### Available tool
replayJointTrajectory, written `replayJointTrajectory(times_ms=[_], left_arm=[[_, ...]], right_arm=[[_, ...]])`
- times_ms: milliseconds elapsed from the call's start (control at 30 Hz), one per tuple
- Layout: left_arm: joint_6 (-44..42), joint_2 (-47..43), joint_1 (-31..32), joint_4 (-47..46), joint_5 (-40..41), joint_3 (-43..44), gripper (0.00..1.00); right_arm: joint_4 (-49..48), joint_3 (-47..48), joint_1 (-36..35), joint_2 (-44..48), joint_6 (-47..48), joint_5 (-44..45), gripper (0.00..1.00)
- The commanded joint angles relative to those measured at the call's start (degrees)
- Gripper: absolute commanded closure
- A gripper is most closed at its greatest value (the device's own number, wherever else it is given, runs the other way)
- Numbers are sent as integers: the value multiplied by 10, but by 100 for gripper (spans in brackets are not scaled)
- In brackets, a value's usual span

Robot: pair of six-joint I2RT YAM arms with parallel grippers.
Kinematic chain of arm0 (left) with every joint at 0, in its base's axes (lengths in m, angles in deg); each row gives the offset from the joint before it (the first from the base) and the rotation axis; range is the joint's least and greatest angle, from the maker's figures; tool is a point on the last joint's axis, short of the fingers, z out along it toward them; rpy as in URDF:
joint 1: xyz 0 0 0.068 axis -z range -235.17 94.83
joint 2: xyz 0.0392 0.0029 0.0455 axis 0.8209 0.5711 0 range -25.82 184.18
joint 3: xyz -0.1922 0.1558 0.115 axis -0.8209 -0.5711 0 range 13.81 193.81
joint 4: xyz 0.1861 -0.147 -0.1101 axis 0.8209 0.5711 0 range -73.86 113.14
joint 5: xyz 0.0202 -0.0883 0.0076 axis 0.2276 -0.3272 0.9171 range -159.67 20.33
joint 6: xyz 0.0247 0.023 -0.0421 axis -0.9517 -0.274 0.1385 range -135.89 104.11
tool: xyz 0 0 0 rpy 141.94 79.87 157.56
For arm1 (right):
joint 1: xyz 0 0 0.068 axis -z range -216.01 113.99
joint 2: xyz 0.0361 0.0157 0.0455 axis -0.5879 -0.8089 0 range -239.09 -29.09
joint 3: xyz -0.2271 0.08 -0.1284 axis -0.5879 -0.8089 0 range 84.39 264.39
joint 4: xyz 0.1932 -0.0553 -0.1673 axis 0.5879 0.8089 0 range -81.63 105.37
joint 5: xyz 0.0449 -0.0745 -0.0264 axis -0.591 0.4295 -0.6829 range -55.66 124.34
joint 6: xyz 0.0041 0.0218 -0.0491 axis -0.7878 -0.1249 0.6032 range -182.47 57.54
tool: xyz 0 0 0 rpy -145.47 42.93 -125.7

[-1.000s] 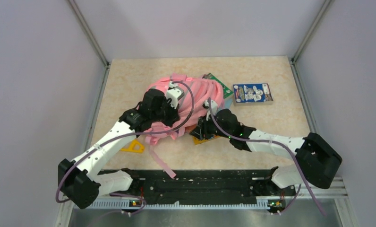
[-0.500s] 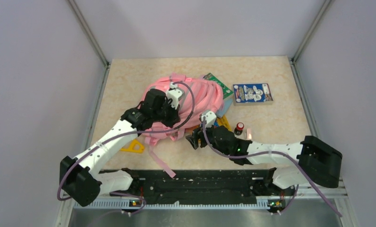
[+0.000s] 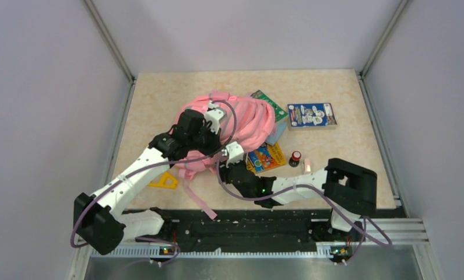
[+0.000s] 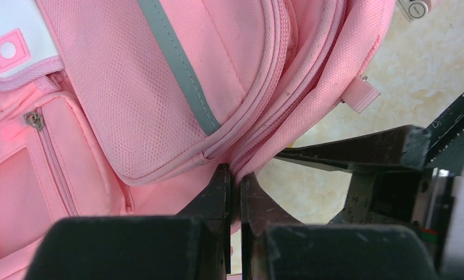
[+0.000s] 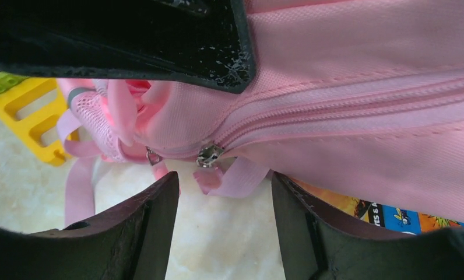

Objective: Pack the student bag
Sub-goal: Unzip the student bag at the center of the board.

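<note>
Beige marbled tabletop (image 3: 346,134) between pale walls carries the soft pink mesh-fabric student bag (image 3: 250,116), slumped at its middle, a grey-green stripe (image 4: 177,64) and a white patch (image 4: 5,26) on its front. Left gripper (image 4: 234,172) is clenched on a fold at the bag's seam. Right gripper (image 5: 224,186) is moving in, open, at the near edge, a metal zipper pull (image 5: 209,155) just ahead of its black fingers (image 5: 154,221). A blue printed card (image 3: 312,115), a green book (image 3: 267,100), an orange-and-blue booklet (image 3: 266,157), a small red-capped bottle (image 3: 295,157) and a yellow plastic triangle (image 3: 164,182) lie around it; their print is too small to read.
</note>
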Motion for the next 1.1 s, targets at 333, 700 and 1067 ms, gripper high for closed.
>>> replayJointTrajectory(times_ms=[333, 700, 1067], left_arm=[[29, -16, -2, -28, -3, 25, 100], [19, -18, -1, -20, 48, 25, 100], [1, -33, -1, -20, 32, 23, 100]], right_arm=[[0, 103, -15, -110, 27, 126, 75], [46, 43, -16, 40, 8, 82, 100], [211, 57, 92, 123, -89, -120, 100]])
